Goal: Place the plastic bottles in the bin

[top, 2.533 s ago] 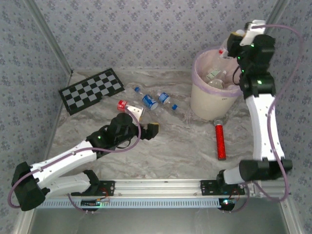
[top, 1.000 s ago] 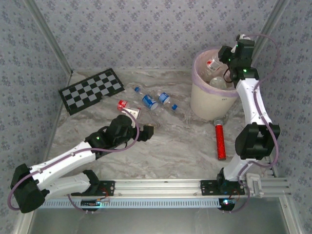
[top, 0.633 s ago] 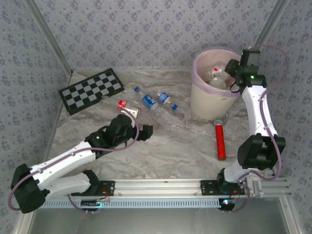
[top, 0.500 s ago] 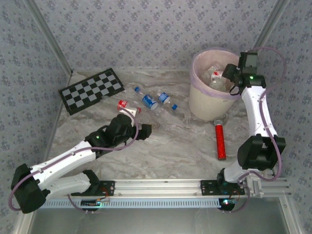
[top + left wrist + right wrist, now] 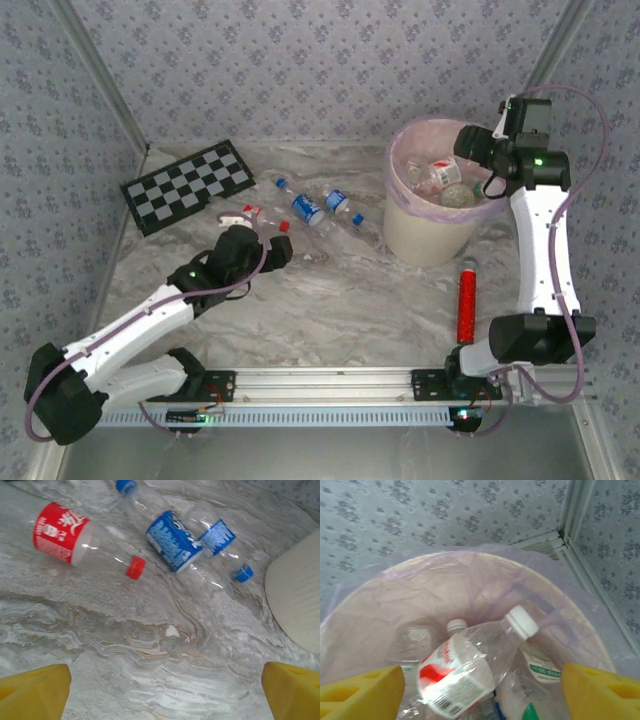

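Bin [image 5: 425, 235], cream-white with a pink liner [image 5: 470, 580], stands upright at the far right of the marble desk [image 5: 350, 300]. Its wall edges into the left wrist view [image 5: 295, 605].

Checkerboard [image 5: 187, 185] lies flat at far left, well apart from the bin.

Right tool [image 5: 472, 142] hangs over the bin's far-right rim. Its yellow fingers [image 5: 360, 690] are spread wide with nothing between them.

Left tool [image 5: 275, 250] sits low over the middle of the desk. Its fingers [image 5: 35, 690] are likewise wide apart and bare, with three bottles on the desk ahead of them.

Inside the bin lie several clear bottles [image 5: 440, 175]. The topmost bottle [image 5: 470, 665] has a red-and-white label and a white cap, and is tilted with its neck up.

On the desk, all lying on their sides:
- red-label bottle [image 5: 75, 542], with a red cap, nearest the left tool
- two blue-label bottles [image 5: 170, 540], with blue caps, touching each other, between the red-label bottle and the bin

Red cylinder [image 5: 466, 303] lies on the desk near the bin's near side.
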Motion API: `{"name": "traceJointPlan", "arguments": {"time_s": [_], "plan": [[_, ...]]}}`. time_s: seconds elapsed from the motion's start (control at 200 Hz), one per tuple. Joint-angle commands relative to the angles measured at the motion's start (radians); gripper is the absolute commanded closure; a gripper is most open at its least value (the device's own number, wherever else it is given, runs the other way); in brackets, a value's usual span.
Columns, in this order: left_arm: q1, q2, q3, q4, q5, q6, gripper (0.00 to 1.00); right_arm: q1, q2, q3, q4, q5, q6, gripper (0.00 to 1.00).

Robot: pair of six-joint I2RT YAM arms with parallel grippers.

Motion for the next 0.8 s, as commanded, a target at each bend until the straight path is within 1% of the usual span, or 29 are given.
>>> {"name": "traceJointPlan", "arguments": {"time_s": [0.0, 0.09, 0.175, 0.255, 0.43, 0.535, 0.59, 0.72, 0.795], "plan": [[0.041, 0.024, 0.041, -0.046, -0.029, -0.089, 0.02, -0.004, -0.034, -0.003, -0.035, -0.07, -0.012, 0.17], [0.092, 0.064, 0.048, -0.053, -0.019, -0.124, 0.02, -0.004, -0.066, -0.035, -0.025, -0.105, -0.01, 0.17], [0.136, 0.115, 0.066, -0.046, 0.006, -0.166, 0.01, -0.002, -0.127, -0.101, 0.029, -0.223, 0.016, 0.17], [0.154, 0.171, 0.089, -0.023, 0.016, -0.198, 0.01, 0.002, -0.188, -0.148, 0.058, -0.33, 0.034, 0.17], [0.162, 0.34, 0.17, 0.021, 0.004, -0.269, 0.01, 0.01, -0.333, -0.271, 0.095, -0.415, 0.087, 0.17], [0.172, 0.456, 0.246, -0.014, -0.061, -0.31, 0.01, 0.011, -0.402, -0.338, 0.104, -0.485, 0.097, 0.17], [0.19, 0.51, 0.278, -0.026, -0.075, -0.342, 0.01, 0.011, -0.432, -0.362, 0.097, -0.511, 0.096, 0.17], [0.23, 0.619, 0.309, 0.05, -0.049, -0.374, 0.01, 0.012, -0.505, -0.432, 0.087, -0.555, 0.091, 0.17], [0.243, 0.679, 0.342, 0.052, -0.036, -0.381, 0.01, 0.011, -0.533, -0.459, 0.079, -0.57, 0.085, 0.17]]}}
